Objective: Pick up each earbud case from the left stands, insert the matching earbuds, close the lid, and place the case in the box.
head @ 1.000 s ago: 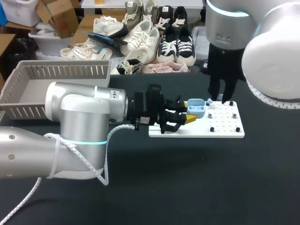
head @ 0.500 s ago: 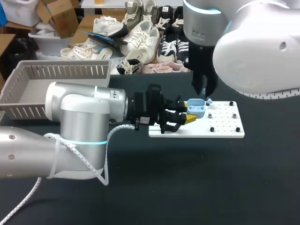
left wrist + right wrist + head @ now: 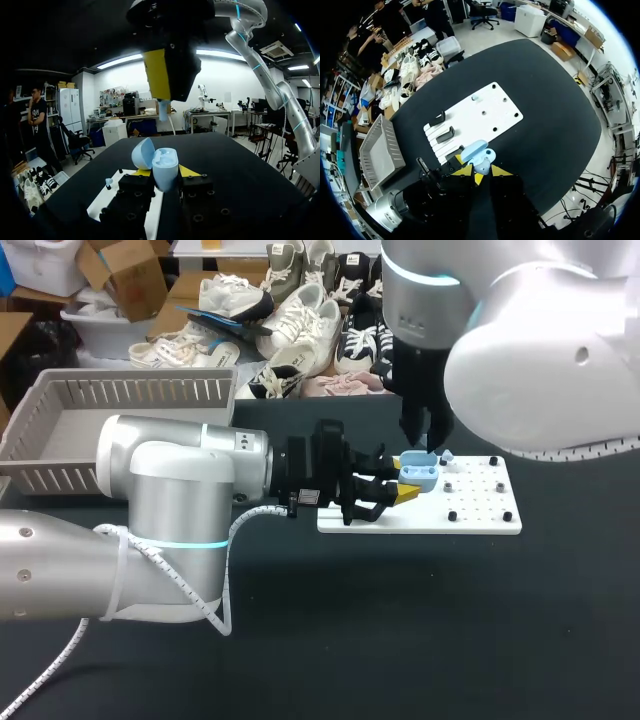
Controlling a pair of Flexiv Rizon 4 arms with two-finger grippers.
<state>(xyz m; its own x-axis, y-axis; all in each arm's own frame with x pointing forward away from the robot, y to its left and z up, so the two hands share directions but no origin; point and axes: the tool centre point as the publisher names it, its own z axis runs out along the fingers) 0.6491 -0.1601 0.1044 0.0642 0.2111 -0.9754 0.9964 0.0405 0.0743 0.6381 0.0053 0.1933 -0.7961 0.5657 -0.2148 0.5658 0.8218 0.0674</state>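
Your left gripper (image 3: 407,481) has its fingers clamped on the case (image 3: 161,166), holding it just above the board (image 3: 480,517) with the lid swung open. Your right gripper (image 3: 481,173) hangs directly over it, pinching an earbud (image 3: 164,109) whose tip is close above the case's well but not yet in it.

So you are early, on my reading. The case is off its stand and open, and this earbud is about to go in. A small pale blue piece (image 3: 108,182) on the board is probably the second earbud, though it is too small to be sure. After that come closing the lid and carrying the case to the box (image 3: 130,390), where no case shows.

The stands (image 3: 445,134) look bare.

No writing here is legible.
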